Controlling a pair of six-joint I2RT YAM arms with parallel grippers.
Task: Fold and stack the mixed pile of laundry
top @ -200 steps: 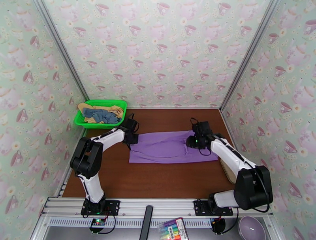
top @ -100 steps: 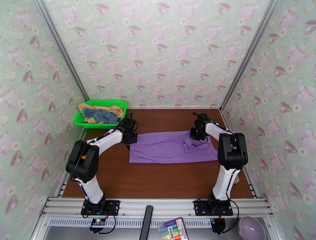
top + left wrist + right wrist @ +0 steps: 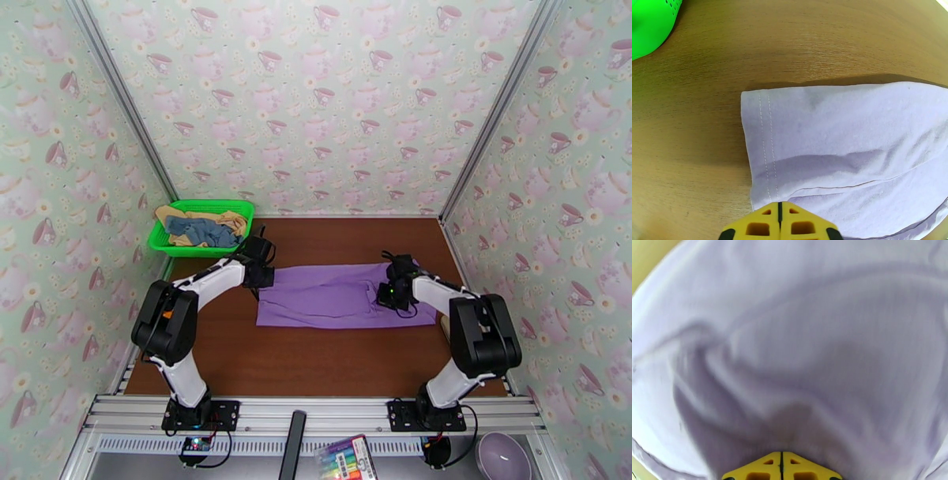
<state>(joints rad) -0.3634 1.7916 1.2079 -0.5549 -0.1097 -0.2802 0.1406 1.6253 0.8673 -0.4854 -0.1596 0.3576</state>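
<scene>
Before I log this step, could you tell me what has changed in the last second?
The right hand swung to the far edge of the purple T-shirt, then came back nearer and closed, pinching the cloth near its right end. The left hand stayed shut at the shirt's left end; the green basket did not move.

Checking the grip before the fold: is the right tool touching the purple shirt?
Touching. Right wrist view: wrinkles in the purple shirt gather into the closed right tool.

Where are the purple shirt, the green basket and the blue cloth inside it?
purple T-shirt [image 3: 324, 296]: top external view, middle of the spread cloth.
green basket [image 3: 178, 249]: top external view, its near wall.
slate-blue shirt [image 3: 201, 230]: top external view, middle of the crumpled heap.
</scene>
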